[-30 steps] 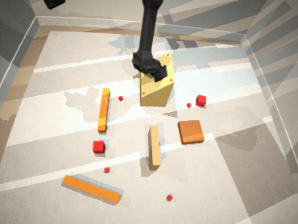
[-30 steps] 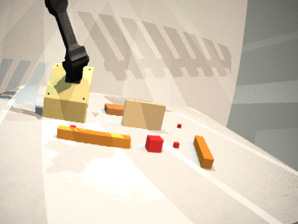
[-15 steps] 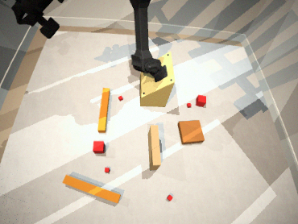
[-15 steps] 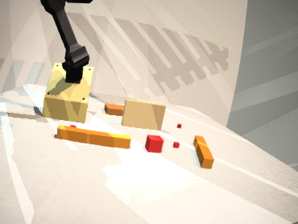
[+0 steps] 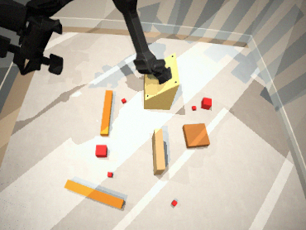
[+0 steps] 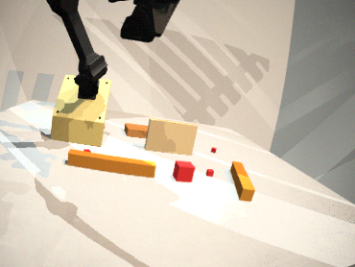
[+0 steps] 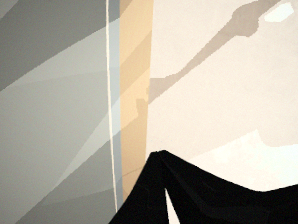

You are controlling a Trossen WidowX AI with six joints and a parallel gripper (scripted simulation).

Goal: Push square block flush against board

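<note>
The square block (image 5: 196, 135) (image 6: 136, 130) is brown-orange and lies flat, to the right of the board in the top view. The tan board (image 5: 159, 151) (image 6: 171, 136) stands upright on a long edge. A gap of floor separates the two, and the board hides part of the block in the exterior view. My gripper (image 5: 26, 69) (image 7: 158, 157) is shut and empty. It hangs high at the upper left in the top view, far from both parts. Only part of it shows at the top in the exterior view.
The yellow robot base (image 5: 161, 97) (image 6: 79, 130) stands behind the board and block. Two orange bars (image 5: 107, 112) (image 5: 94, 194) lie left of the board. A red cube (image 5: 101, 150) (image 6: 183, 171) is left of the board, another (image 5: 207, 103) behind the block. Several tiny red cubes are scattered around.
</note>
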